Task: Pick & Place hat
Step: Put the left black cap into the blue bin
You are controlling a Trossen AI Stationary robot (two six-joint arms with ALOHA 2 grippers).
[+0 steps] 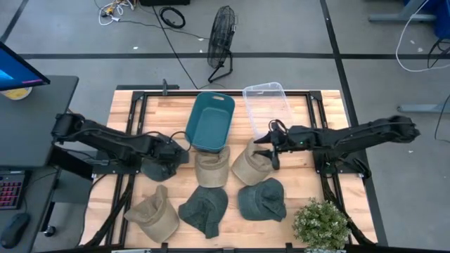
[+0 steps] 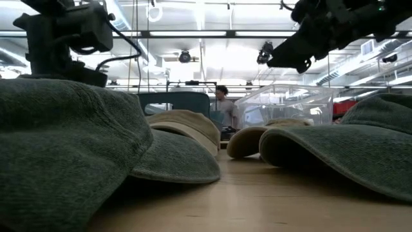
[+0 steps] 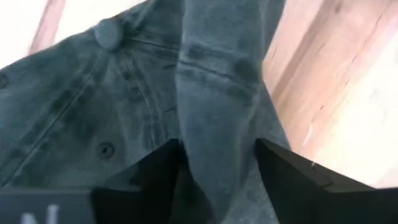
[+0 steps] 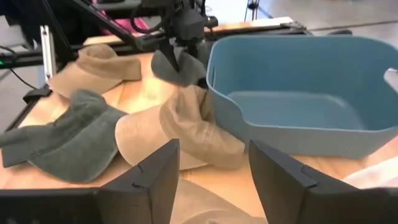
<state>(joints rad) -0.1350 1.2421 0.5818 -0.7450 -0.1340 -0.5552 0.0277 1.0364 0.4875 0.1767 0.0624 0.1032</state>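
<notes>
Several hats lie on the wooden table. In the high view two are tan (image 1: 213,169) (image 1: 249,165), two are green (image 1: 204,211) (image 1: 261,200), and another tan one (image 1: 153,216) sits near the front edge. My left gripper (image 1: 163,163) is down on a sixth, dark green hat (image 3: 93,93) at the table's left and is closing on it. My right gripper (image 1: 271,149) hangs open above the right-hand tan hat (image 4: 186,127), touching nothing. A teal bin (image 1: 211,121) stands at the far middle. My left gripper is closing on a raised fold of the dark green hat's crown (image 3: 214,81) between its two fingers (image 3: 283,171), coming from above and pointing down. The fold runs up between the fingers, beside the crown's top button (image 3: 109,32). In the right wrist view the hat (image 4: 177,67) is bunched up under the gripper.
A clear plastic bin (image 1: 267,105) stands right of the teal bin. A potted plant (image 1: 320,223) sits at the near right corner. Black frame rails run along the table's edges. A desk with a monitor and keyboard is to the left, and a person stands in the room beyond (image 2: 223,106).
</notes>
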